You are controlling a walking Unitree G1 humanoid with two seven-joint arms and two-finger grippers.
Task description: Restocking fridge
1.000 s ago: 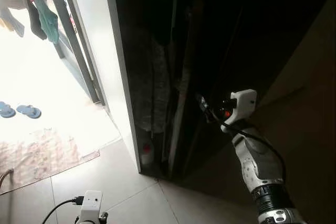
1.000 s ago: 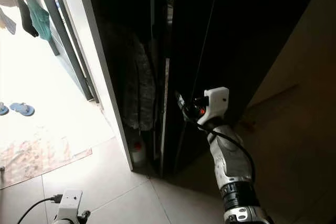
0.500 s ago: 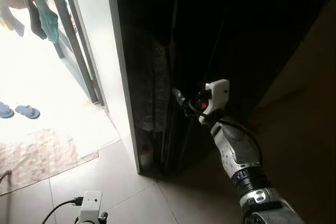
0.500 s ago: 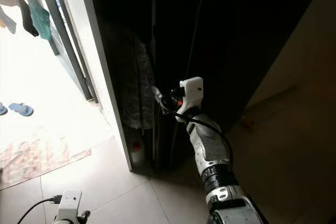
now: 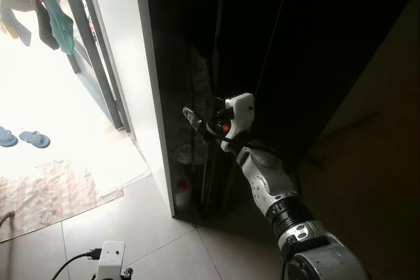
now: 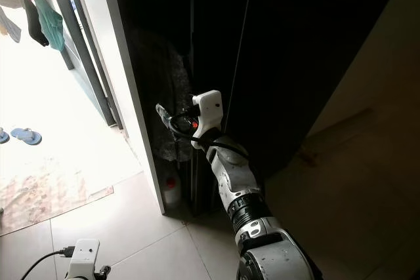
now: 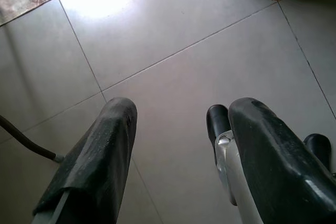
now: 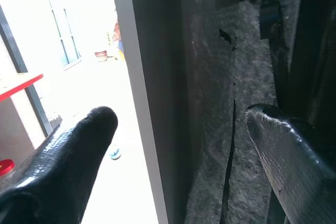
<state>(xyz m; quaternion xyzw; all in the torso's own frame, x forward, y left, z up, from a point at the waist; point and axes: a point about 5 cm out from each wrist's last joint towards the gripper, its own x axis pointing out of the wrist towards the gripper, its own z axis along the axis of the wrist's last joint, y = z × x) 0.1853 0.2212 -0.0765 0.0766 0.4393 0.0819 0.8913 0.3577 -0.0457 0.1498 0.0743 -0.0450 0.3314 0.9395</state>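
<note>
Right eye view: the right gripper (image 6: 164,113), fingers spread and empty, has swung left across the dark fridge (image 6: 295,44) front towards its left edge beside the white wall (image 6: 125,96), apparently pushing the door shut, while the left gripper (image 7: 178,145) hangs open over floor tiles (image 7: 173,30).

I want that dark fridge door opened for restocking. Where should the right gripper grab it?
Probably its tall vertical left edge, beside the gap holding the grey padded sheet. The door face looks flat, with no handle visible. The right gripper, jaws open, could come from the bright doorway side and hook that edge.
</note>
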